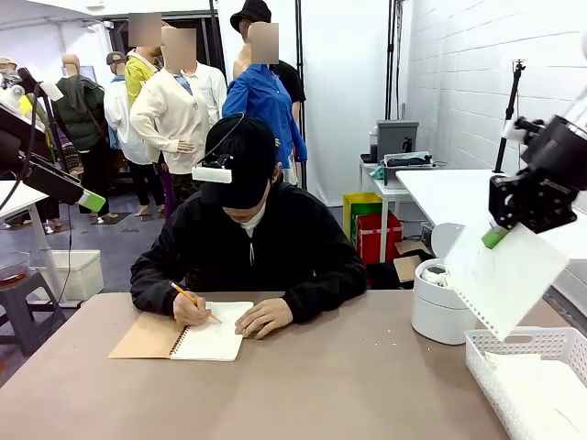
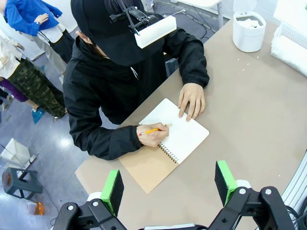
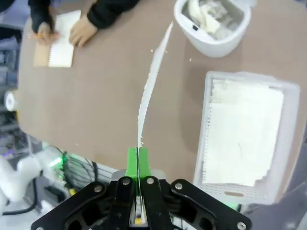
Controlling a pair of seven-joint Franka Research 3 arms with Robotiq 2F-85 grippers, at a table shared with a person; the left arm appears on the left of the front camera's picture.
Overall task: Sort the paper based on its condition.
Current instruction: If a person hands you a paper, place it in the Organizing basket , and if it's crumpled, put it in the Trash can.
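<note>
Pinched tight in our right gripper (image 3: 138,160) is a smooth sheet of paper (image 1: 506,275), hanging by one corner above the right end of the table (image 1: 321,385). We are holding it over the gap between the white basket (image 1: 477,353), where flat sheets (image 3: 242,132) are already lying, and the round white bin (image 1: 438,316), which is holding crumpled wads (image 3: 211,17). Our left gripper (image 2: 168,184) is hovering with its jaws apart and nothing between them, high over the person's side, where the person's hand (image 2: 152,135) is writing in a spiral notebook (image 2: 175,139).

We are judging that this sheet belongs in the basket, being flat. What is worrying us is the limpness: gripped at a single corner, the sheet is dangling edge-on and could swing or fold as we are lowering it. Its free end is pointing toward the bin, so an early release might be letting it slide against the bin's wall or drape over the basket rim instead of lying flat. The torn perforated edge could also be catching on the basket's lattice.
</note>
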